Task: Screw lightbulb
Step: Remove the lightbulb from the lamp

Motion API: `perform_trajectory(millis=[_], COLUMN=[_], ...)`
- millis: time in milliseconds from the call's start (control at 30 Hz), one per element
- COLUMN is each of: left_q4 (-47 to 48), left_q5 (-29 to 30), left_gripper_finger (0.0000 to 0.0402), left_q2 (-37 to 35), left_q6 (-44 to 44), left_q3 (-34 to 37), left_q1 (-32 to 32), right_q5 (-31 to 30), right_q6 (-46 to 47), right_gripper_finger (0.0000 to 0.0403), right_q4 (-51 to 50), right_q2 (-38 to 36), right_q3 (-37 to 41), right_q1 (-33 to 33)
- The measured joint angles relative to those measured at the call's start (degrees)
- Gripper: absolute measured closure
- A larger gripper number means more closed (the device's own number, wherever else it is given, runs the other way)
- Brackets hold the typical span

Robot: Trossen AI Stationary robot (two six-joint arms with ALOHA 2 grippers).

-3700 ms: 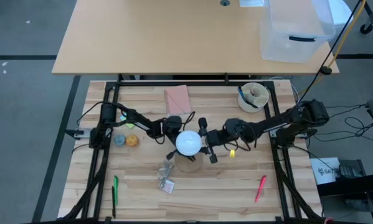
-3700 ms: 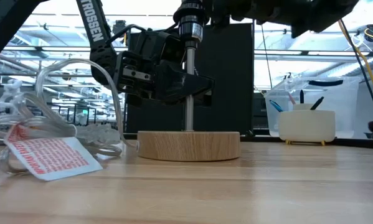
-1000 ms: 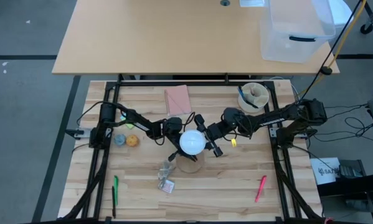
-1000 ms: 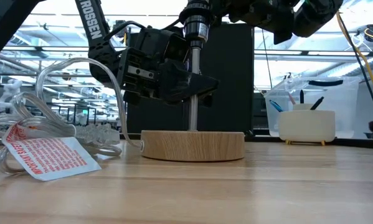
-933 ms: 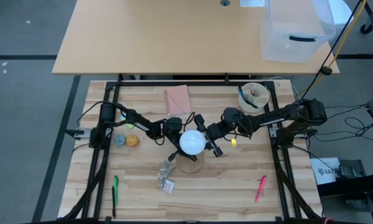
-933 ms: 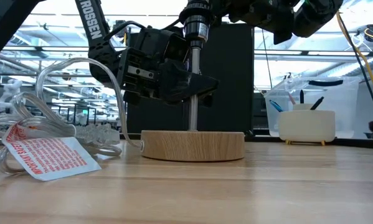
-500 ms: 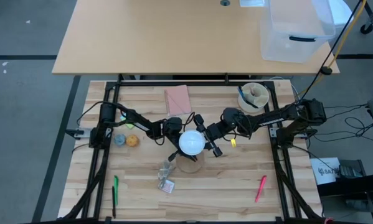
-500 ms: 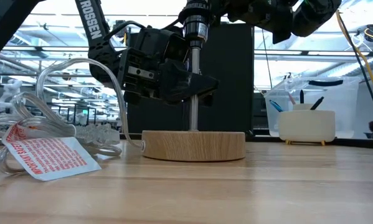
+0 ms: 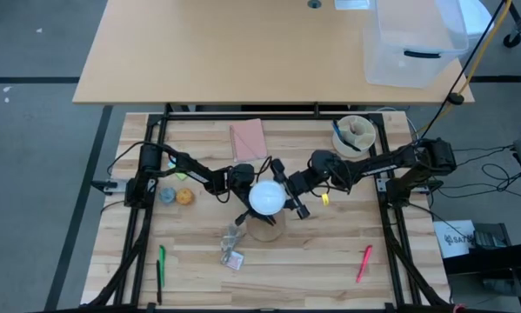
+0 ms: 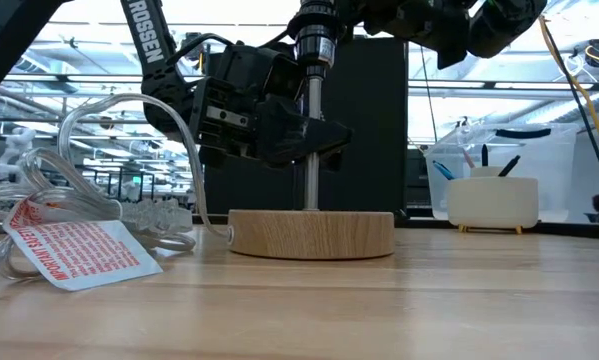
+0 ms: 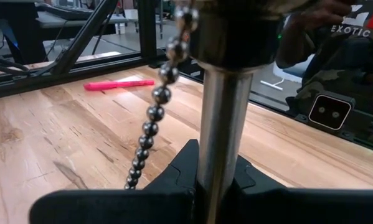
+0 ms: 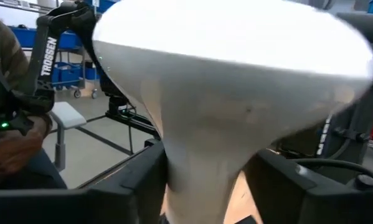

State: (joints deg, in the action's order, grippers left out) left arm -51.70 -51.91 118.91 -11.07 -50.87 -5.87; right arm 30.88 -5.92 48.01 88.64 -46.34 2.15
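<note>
Both arms crowd the lightbulb (image 9: 266, 198); the lamp's coiled clear cord lies just in front.

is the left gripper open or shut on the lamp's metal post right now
Shut. In the left wrist view the left gripper has its dark fingers pressed against the metal post, and the low view shows it clamped around the post above the wooden base.

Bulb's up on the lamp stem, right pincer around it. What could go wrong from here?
1. The right pincer sits around the lightbulb with its jaws spread in the right wrist view; a loose hold may slip instead of turning it.
2. The left pincer is clamped on the metal stem; if it loosens, the wooden base could spin or shift.
3. The bead chain hangs beside the stem and might snag.
</note>
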Motion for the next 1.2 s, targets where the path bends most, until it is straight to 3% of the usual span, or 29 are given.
perform_trajectory(millis=[233,433,700,867,1200], left_q4=[0.02,0.04,0.05,0.07,0.04], left_q5=[0.42,0.4,0.38,0.38,0.52], left_gripper_finger=[0.0378,0.0378,0.0378,0.0378,0.0378], left_q2=[0.0,0.0,0.0,0.0,0.0], left_q6=[0.41,0.41,0.22,0.2,0.02], left_q3=[-0.04,-0.04,-0.04,-0.02,-0.02], left_q1=[0.02,0.02,0.02,0.02,0.02], right_q5=[-1.55,-2.04,-9.89,-16.37,-36.42], right_q6=[0.86,2.26,2.38,1.96,1.62], right_gripper_finger=[0.0153,0.0149,0.0148,0.0148,0.0147], right_q4=[-0.57,-2.82,-7.86,-11.28,-22.48], right_q2=[-0.27,-0.27,-0.37,-2.83,-10.06], right_q3=[-0.32,-0.27,-0.14,-0.08,-0.05], right_q1=[-0.84,-0.95,-3.39,-5.85,-13.86])
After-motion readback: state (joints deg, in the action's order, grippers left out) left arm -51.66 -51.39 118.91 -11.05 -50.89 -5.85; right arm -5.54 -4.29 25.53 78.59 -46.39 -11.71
